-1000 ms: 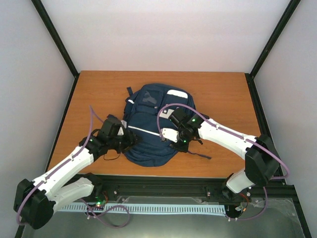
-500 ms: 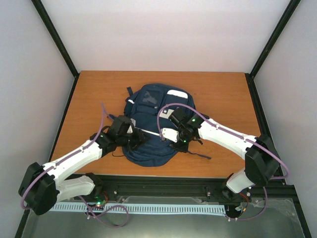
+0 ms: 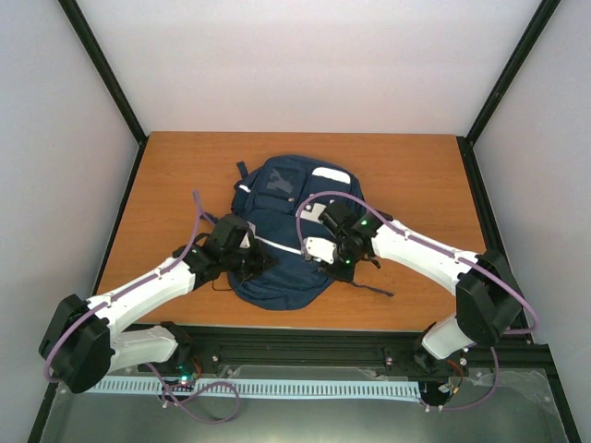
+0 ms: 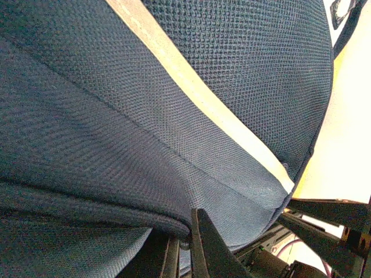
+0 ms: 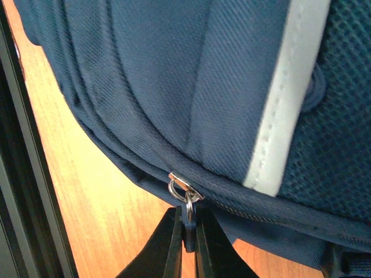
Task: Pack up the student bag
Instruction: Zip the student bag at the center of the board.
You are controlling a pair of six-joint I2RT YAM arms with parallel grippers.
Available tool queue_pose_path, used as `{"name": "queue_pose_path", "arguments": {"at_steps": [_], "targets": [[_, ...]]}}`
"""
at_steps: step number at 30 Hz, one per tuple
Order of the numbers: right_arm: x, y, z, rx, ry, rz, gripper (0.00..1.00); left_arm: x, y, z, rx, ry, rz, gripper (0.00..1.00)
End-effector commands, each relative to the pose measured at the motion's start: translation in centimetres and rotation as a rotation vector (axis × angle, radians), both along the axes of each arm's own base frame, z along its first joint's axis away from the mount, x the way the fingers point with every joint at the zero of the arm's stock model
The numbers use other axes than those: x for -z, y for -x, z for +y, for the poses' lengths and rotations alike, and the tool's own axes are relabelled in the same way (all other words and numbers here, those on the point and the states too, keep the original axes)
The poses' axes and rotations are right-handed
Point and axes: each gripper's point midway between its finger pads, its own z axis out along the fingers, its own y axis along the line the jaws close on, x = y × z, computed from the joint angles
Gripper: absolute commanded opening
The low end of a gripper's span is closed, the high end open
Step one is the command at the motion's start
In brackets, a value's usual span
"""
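1. The student bag (image 3: 288, 198) lies flat about mid-desk on the orange-brown desk (image 3: 175, 175). Its front, with the white patches, faces up, and its rounded end points toward the arm bases.
2. The left claw (image 4: 184, 246) is at the bag's left flank. Its fingers are drawn together and pinch a raised fold of the navy fabric.
3. In the left wrist view, a white stripe (image 4: 191, 95) runs diagonally across the mesh weave above that pinch.
4. The right claw (image 5: 186, 234) is at the bag's right side, a hand's width above the desk. Its fingers are clamped on the zipper pull (image 5: 186, 202), which hangs from a metal slider on the zip line along the bag's edge.
5. A dark strap (image 3: 374, 288) trails from the bag onto the desk at the right, near the front edge.
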Motion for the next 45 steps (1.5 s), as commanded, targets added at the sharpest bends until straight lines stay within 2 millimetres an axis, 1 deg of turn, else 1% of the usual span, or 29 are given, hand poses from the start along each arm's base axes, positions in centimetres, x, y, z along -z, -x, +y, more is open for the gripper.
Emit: {"name": "queue_pose_path", "arguments": {"at_steps": [1, 6, 10, 11, 14, 16, 17, 19, 20, 21, 22, 23, 24, 26, 29, 32, 34, 35, 37, 38, 39, 40, 41, 43, 44, 45], "targets": [[-0.5, -2.1, -1.8, 0.054, 0.011, -0.057, 0.03, -1.7, -1.0, -0.5, 0.013, 0.01, -0.078, 0.01], [-0.2, -4.9, -3.2, 0.136, 0.008, -0.075, 0.03, -1.6, -0.8, -0.3, 0.016, 0.006, -0.079, 0.01], [0.1, -6.1, -3.4, 0.161, -0.012, -0.077, 0.03, -1.4, -0.7, -0.6, 0.039, 0.009, -0.076, 0.01], [0.0, -6.2, -3.2, 0.162, -0.021, -0.077, 0.06, -1.5, -0.7, -0.8, 0.047, 0.013, -0.075, 0.01], [-0.6, -6.2, -2.9, 0.169, -0.05, -0.08, 0.21, -1.8, -1.4, -1.6, 0.055, 0.03, -0.083, 0.01], [-1.3, -6.4, -3.1, 0.186, -0.064, -0.1, 0.32, -2.4, -2.3, -2.3, 0.043, 0.058, -0.104, 0.01], [-1.7, -6.5, -3.4, 0.199, -0.072, -0.113, 0.39, -2.8, -2.7, -2.6, 0.037, 0.07, -0.113, 0.01], [-3.3, -7.1, -4.1, 0.231, -0.114, -0.155, 0.48, -3.4, -3.5, -3.2, 0.024, 0.08, -0.135, 0.01], [-4.0, -7.4, -4.5, 0.252, -0.138, -0.171, 0.55, -3.7, -3.8, -3.5, 0.019, 0.077, -0.146, 0.01], [-4.7, -7.8, -4.9, 0.275, -0.169, -0.186, 0.65, -3.9, -4.3, -3.9, 0.014, 0.074, -0.152, 0.01], [-5.7, -8.3, -5.3, 0.306, -0.21, -0.201, 0.89, -4.0, -4.6, -4.5, 0.018, 0.078, -0.151, 0.01], [-6.5, -8.9, -6.0, 0.354, -0.246, -0.214, 0.99, -4.1, -4.9, -5.2, 0.028, 0.088, -0.15, 0.01], [-7.4, -9.3, -6.5, 0.389, -0.279, -0.236, 1.0, -4.1, -5.1, -5.9, 0.04, 0.093, -0.148, 0.01], [-8.6, -10.1, -7.1, 0.426, -0.314, -0.291, 1.0, -4.0, -5.4, -7.8, 0.076, 0.091, -0.147, 0.01], [-8.6, -11.4, -8.3, 0.505, -0.293, -0.368, 1.0, -3.5, -5.5, -10.7, 0.14, 0.063, -0.151, 0.01], [-9.1, -11.8, -8.3, 0.532, -0.332, -0.364, 1.0, -2.7, -4.8, -13.6, 0.229, 0.06, -0.13, 0.02], [-10.1, -11.8, -8.3, 0.537, -0.379, -0.387, 1.0, -2.7, -4.3, -14.8, 0.283, 0.078, -0.123, 0.06], [-10.5, -11.8, -8.3, 0.53, -0.394, -0.404, 1.0, -2.9, -4.1, -14.8, 0.295, 0.078, -0.131, 0.09], [-11.1, -11.6, -8.1, 0.5, -0.409, -0.42, 1.0, -3.7, -4.0, -14.2, 0.307, 0.056, -0.172, 0.2], [-11.2, -11.6, -8.1, 0.495, -0.41, -0.42, 1.0, -4.2, -4.0, -13.6, 0.31, 0.028, -0.198, 0.28], [-11.3, -11.5, -8.0, 0.49, -0.415, -0.414, 1.0, -5.2, -4.1, -13.0, 0.319, 0.001, -0.238, 0.36], [-11.5, -11.5, -8.0, 0.487, -0.424, -0.405, 1.0, -5.6, -4.1, -12.3, 0.329, -0.037, -0.265, 0.43], [-11.7, -11.4, -7.9, 0.479, -0.437, -0.393, 1.0, -6.7, -4.2, -11.7, 0.342, -0.075, -0.306, 0.49], [-12.5, -11.2, -7.6, 0.462, -0.474, -0.367, 1.0, -7.6, -4.0, -9.7, 0.382, -0.186, -0.352, 0.6], [-13.0, -11.1, -7.6, 0.461, -0.492, -0.361, 1.0, -8.4, -4.3, -8.5, 0.384, -0.249, -0.395, 0.68], [-13.8, -11.2, -7.5, 0.461, -0.515, -0.357, 1.0, -9.0, -4.5, -7.6, 0.389, -0.299, -0.424, 0.73]]}}
